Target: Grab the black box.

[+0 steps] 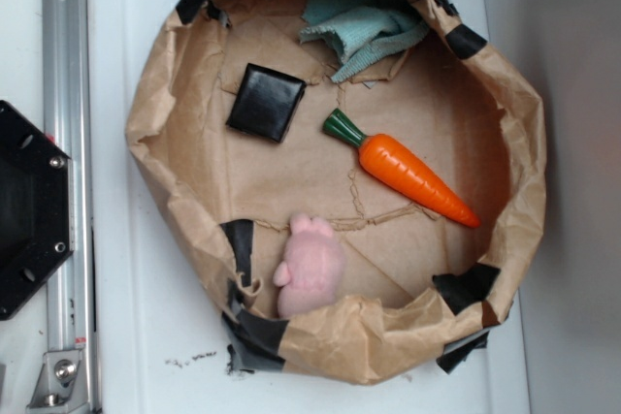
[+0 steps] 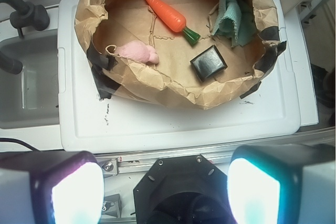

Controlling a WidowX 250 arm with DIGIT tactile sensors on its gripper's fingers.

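Lying flat on the floor of the paper bin, the black box sits near the bin's crumpled wall, with bare paper around all its sides. The carrot lies just beside the box, green end toward it, not touching. A teal cloth is bunched against the wall near the box, and a pink toy rests across the floor from it, well apart. Both views show the metal rail and the black plate outside the bin. The wrist view alone shows the gripper: its two fingers stand wide apart, holding nothing, over the plate and well clear of the box, with a sink off to one side.
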